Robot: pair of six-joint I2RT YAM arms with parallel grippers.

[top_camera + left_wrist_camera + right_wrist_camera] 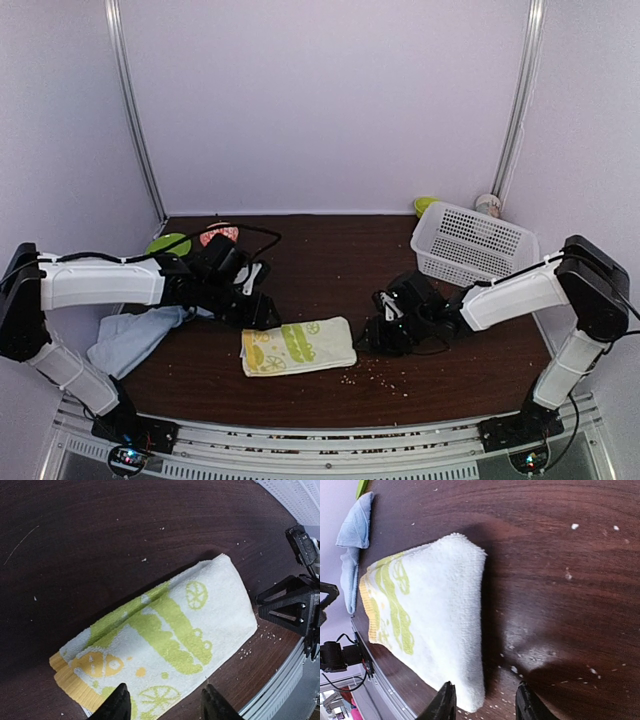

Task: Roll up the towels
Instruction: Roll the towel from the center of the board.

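We log a dark, crumbed table (330,260), pale walls (330,100). One green-patterned towel (298,346), one blue towel (125,340), one basket (475,250). Left hand (167,700), right hand (485,697): fingers apart.

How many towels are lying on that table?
2. The green patterned towel lies folded at the front middle; the blue towel lies crumpled at the left, partly under the left arm. Another could be hidden beneath an arm.
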